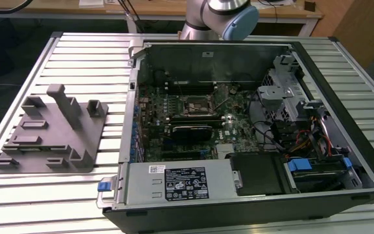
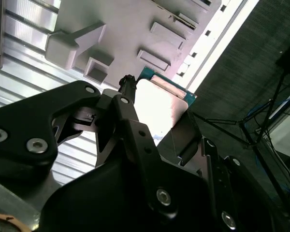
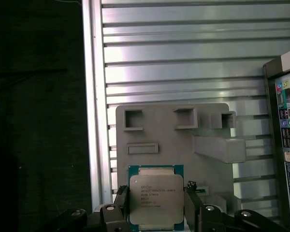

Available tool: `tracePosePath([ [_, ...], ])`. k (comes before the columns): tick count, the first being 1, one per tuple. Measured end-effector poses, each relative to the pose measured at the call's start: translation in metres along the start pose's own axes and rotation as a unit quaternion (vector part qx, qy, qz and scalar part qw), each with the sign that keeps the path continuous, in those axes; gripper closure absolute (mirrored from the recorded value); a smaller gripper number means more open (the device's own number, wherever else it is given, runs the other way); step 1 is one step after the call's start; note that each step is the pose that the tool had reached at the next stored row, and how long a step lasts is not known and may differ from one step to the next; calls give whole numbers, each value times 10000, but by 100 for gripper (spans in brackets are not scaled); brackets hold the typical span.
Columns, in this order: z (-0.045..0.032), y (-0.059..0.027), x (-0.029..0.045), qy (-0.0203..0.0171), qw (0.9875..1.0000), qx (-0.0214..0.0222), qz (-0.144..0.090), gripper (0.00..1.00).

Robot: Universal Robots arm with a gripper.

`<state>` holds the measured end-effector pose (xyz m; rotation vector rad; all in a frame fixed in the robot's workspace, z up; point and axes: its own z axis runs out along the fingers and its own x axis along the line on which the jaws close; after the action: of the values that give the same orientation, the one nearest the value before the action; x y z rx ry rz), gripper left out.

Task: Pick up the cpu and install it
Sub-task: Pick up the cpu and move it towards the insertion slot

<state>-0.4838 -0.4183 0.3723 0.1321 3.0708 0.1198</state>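
The cpu (image 3: 156, 198), a flat square chip with a silvery top plate on a green rim, sits between the two black fingers (image 3: 122, 205) of my gripper (image 3: 157, 207), which is shut on its opposite edges. In the second wrist view the cpu (image 2: 159, 108) is held the same way by the gripper (image 2: 157, 123). Behind the chip in both wrist views lies the grey plastic fixture block (image 3: 174, 140), so the cpu hangs over it. The motherboard's black socket frame (image 1: 198, 106) lies inside the open computer case (image 1: 239, 122).
The grey fixture block (image 1: 50, 131) rests on the ribbed metal table (image 1: 76, 58) at the exterior view's left. The case's raised walls, drive cage (image 1: 284, 92), cables and power supply (image 1: 180, 183) surround the motherboard. The arm's base (image 1: 216, 17) stands behind the case.
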Motion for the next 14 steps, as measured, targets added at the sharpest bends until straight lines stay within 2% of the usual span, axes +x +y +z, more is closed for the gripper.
tracePosePath([
  [5, -1, 2, -21, 1, 10000, 1, 0, 46],
  [14, 13, 18, -209, 1, 10000, 1, 0, 46],
])
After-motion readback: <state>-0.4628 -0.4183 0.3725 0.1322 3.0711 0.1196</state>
